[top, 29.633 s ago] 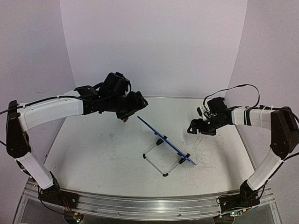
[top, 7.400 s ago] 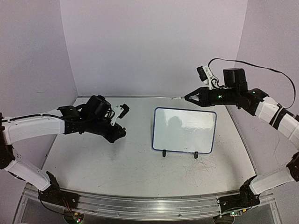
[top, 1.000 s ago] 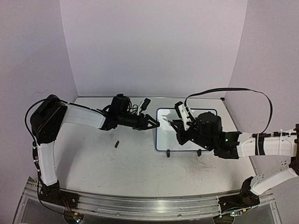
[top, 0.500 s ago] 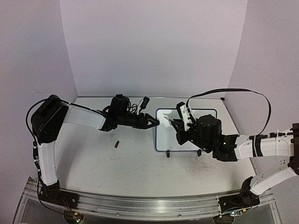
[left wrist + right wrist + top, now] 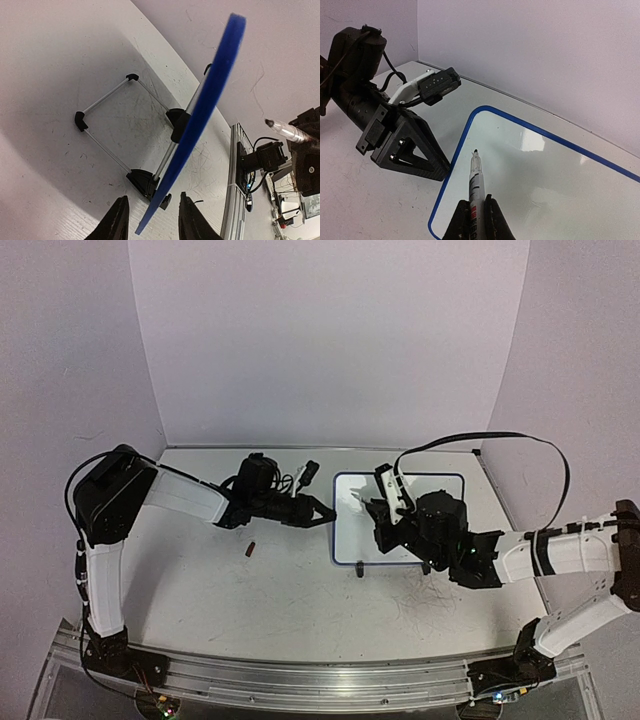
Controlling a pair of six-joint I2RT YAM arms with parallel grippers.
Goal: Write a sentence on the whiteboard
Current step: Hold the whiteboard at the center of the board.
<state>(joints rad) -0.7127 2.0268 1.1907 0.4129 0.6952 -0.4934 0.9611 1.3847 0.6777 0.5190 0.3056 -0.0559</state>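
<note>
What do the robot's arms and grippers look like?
The left arm and right arm have white shells with black joints. The left gripper and right gripper are black, with tapering fingers. A black cable loops over the right arm.

The left arm [image 5: 180, 495] is stretching low over the bench [image 5: 300, 590] from its raised, folded elbow, with the wrist lying level. The left tool [image 5: 322, 513] is pointing rightward with its jaws standing apart (a gap is showing on each side of the whiteboard [image 5: 205, 105] edge between them). The right arm [image 5: 560, 550] is reaching in leftward with its forearm low. The right tool [image 5: 476, 209] is pinching a marker [image 5: 475, 180], tip pointing away from the wrist.
</note>
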